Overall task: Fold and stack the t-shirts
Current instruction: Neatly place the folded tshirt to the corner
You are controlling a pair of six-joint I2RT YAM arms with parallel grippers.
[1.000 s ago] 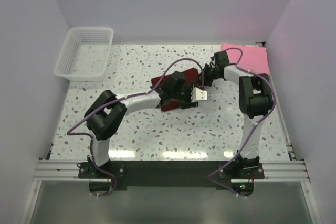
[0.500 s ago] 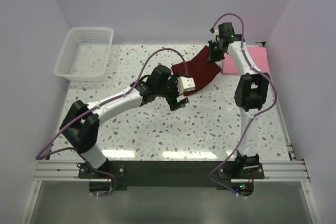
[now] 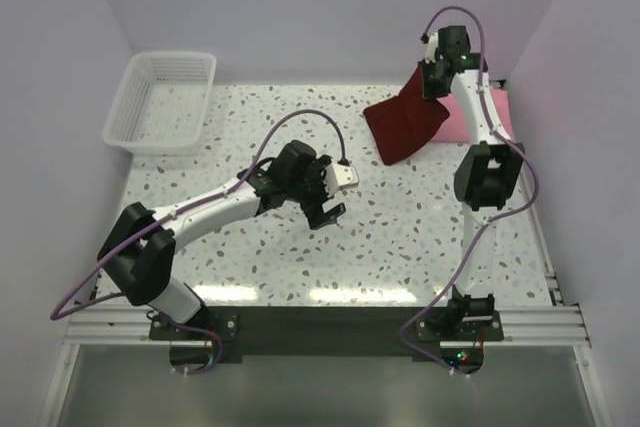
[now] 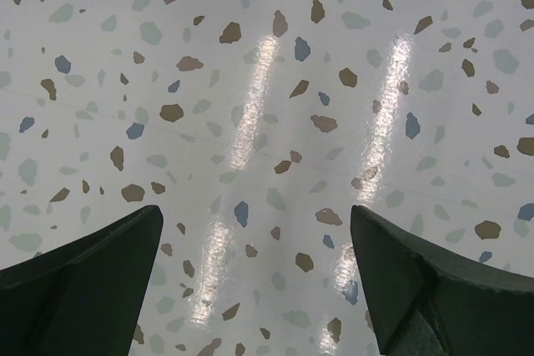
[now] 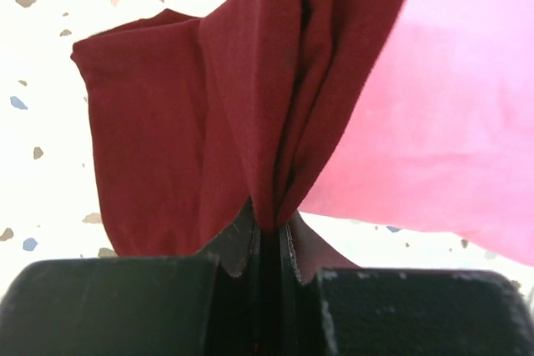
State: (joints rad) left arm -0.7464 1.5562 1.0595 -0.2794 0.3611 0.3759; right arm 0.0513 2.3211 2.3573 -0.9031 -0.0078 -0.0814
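1. Risk: my right gripper (image 5: 269, 235) pinches the maroon t-shirt (image 5: 167, 147) at a single bunched point. The cloth fans out below the pinch, so I judge the fold can sag open under its own weight.
2. Risk: the pinch bites only a narrow gather of layers. If one layer slips out, the shirt drops half-folded near the far right corner of the table (image 3: 400, 237).
3. Risk: the maroon t-shirt hangs mostly to the left of the pink t-shirt (image 3: 485, 112), which lies flat at the far right corner. If I lower it from here it lands skewed, partly off the pink one.
4. Risk: the trailing hem could drag over the pink t-shirt and rumple it. I cannot tell whether the hem touches the table now.
5. Risk: only one arm is on the cloth, so I cannot straighten an edge.
6. Right gripper: jaws almost together, clamped on the maroon cloth, raised over the far right corner.
7. Left gripper (image 4: 254, 214): jaws wide apart, nothing between them, only bare table beneath. It sits around the middle of the table, well apart from both shirts.
8. Basket (image 3: 165, 97): far left corner, not involved.
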